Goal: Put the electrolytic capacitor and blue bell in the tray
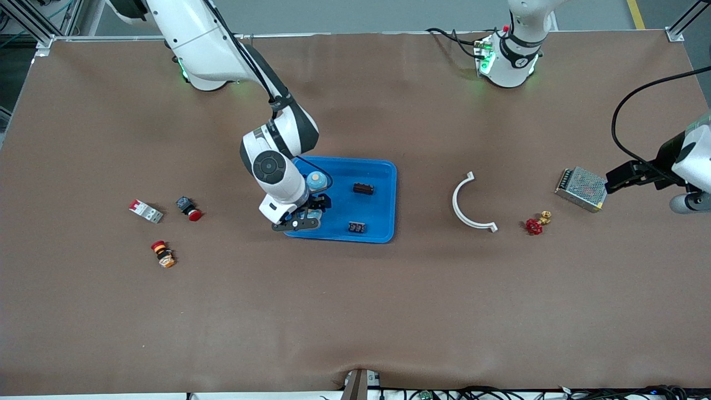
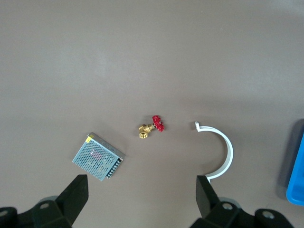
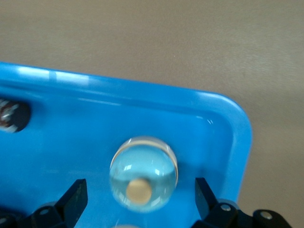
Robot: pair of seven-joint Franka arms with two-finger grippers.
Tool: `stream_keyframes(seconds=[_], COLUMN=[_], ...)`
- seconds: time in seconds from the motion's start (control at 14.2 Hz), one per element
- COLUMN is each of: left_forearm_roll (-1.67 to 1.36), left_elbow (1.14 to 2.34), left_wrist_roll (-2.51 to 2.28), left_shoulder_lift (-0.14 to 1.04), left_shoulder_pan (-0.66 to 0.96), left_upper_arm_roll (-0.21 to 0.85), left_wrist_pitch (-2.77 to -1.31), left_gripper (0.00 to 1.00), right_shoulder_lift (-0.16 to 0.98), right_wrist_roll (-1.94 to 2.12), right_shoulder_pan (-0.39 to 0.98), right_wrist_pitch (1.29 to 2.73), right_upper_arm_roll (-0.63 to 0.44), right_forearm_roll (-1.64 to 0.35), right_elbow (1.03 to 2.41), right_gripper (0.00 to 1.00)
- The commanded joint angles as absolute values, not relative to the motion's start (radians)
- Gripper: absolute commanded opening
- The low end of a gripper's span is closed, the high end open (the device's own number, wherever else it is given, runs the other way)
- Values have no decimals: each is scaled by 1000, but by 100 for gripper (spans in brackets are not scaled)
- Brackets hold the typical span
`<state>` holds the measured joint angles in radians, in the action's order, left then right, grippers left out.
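The blue tray [image 1: 383,183] lies mid-table. The pale blue bell [image 1: 316,179] with a beige button stands in the tray's corner toward the right arm's end. My right gripper [image 1: 319,204] hovers low over the tray beside the bell, open, holding nothing. In the right wrist view the bell [image 3: 144,173] sits between the spread fingers [image 3: 76,197] of that gripper [image 3: 140,187], inside the tray's rim [image 3: 237,137]. A dark capacitor [image 1: 363,189] and a second small dark part [image 1: 356,226] lie in the tray. My left gripper [image 1: 616,179] waits open and empty [image 2: 142,185].
A metal power supply [image 1: 580,189], a red-handled brass valve [image 1: 536,224] and a white curved clamp [image 1: 469,203] lie toward the left arm's end. A red-and-white breaker [image 1: 145,211], a red push button [image 1: 189,208] and an orange-red button [image 1: 163,254] lie toward the right arm's end.
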<state>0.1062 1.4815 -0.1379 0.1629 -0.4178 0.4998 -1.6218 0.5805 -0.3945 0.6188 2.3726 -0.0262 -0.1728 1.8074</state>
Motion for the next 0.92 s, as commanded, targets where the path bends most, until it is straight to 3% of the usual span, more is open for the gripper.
stream_keyframes(seconds=[0.0,0.28,0.63,0.85], left_forearm_roll=[48,40,26,23], left_elbow=[1489,1489,1489,1489], left_wrist_roll=[-75,-64,-31,23], left_shoulder_lift=[98,52,20,8], left_shoulder_pan=[-335,-162,-31,40], left_upper_arm_roll=[391,220,100,22], left_wrist_pitch=[-1582,-1528,-1505,-1467], left_gripper=[100,100,100,100], right_shoulder_lift=[431,289,103,-27], right_wrist_roll=[-390,-390,-387,-280], right_shoulder_pan=[612,606,577,491], right_wrist_pitch=[2222,2035,1806,1668], right_upper_arm_roll=[-21,-31,-34,-34], right_forearm_roll=[-156,-155,-42,-3], right_elbow=[1827,1825,1827,1827], right_gripper=[100,100,100,100])
